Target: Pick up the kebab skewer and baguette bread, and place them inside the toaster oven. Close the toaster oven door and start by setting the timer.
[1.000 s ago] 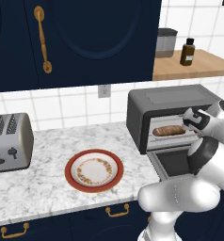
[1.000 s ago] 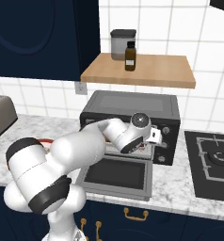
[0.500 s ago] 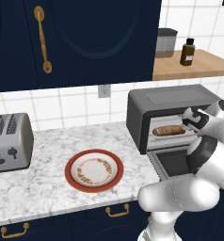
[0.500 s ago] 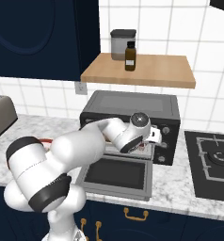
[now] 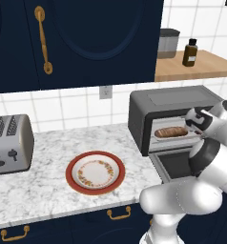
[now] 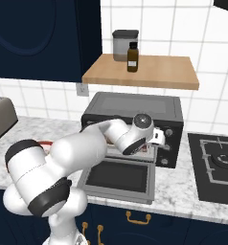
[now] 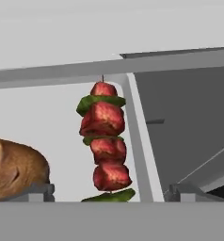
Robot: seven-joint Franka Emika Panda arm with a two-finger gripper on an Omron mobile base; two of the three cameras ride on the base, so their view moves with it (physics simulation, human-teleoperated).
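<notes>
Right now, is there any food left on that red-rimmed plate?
No. The plate lies bare on the counter, while the baguette bread sits inside the toaster oven.

White tiled wall (image 5: 77,107) at centre frame, navy cabinets (image 5: 87,38) upper left, wooden shelf (image 6: 142,72) upper centre, marble countertop (image 5: 44,190) lower left.

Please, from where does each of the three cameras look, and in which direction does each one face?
Left base view: behind the arm on its left, facing forward and down at the plate, silver toaster and toaster oven; the white arm rises at lower right.
Right base view: behind on the right, facing the toaster oven and its lowered door; the arm rises at lower left.
Hand view: on the hand, looking into the oven at the kebab skewer and baguette bread.
Shared: both base views show the oven and shelf bottle.
</notes>
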